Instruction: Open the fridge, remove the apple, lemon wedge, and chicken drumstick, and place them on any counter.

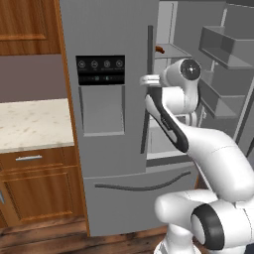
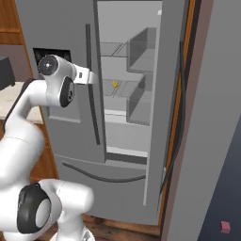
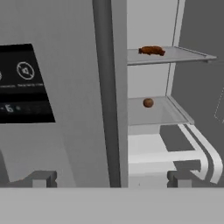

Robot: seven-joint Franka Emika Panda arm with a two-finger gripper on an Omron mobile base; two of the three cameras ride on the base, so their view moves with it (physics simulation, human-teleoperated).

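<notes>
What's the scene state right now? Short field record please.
fridge: right door swung open, left door shut
chicken drumstick: upper shelf
apple: shelf below the drumstick
lemon wedge: on a shelf inside
hand: open, empty, in front of the left door's edge
counter: left of fridge

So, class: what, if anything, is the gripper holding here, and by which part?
Nothing. The gripper is open and empty, facing the fridge.
</notes>
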